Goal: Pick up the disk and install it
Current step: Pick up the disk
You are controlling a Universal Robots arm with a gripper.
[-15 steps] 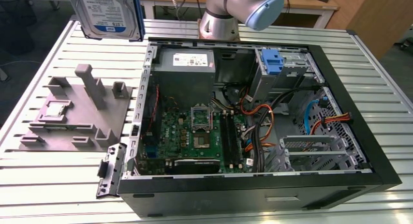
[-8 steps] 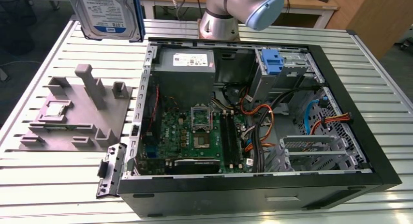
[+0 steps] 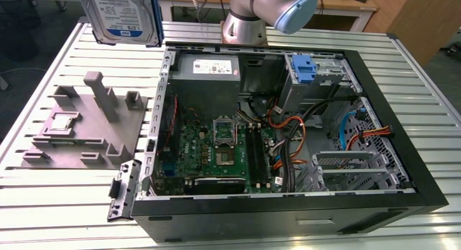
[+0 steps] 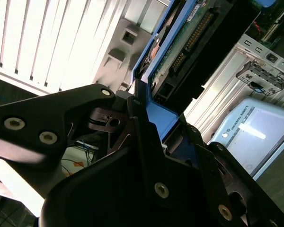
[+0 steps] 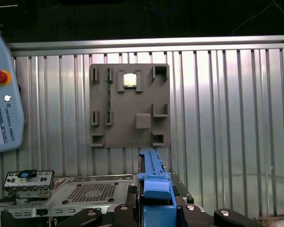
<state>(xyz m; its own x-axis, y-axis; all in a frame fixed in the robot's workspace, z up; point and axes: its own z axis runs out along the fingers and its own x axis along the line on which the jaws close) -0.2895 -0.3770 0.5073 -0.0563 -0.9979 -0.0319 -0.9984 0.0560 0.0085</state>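
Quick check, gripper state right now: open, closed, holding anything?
Gripper: closed on the flat silver-grey disk in its blue plastic bracket, fingers clamping the bracket's edge.

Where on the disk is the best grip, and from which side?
The blue bracket on the narrow edge of the disk, approached edge-on, jaws pinching across its thickness. Its broad flat faces look too wide to span; the gripper holds it so here.

printed white-and-blue label (image 3: 115, 7) on the disk (image 3: 121, 20), lettering on the grey pendant (image 5: 2, 94)
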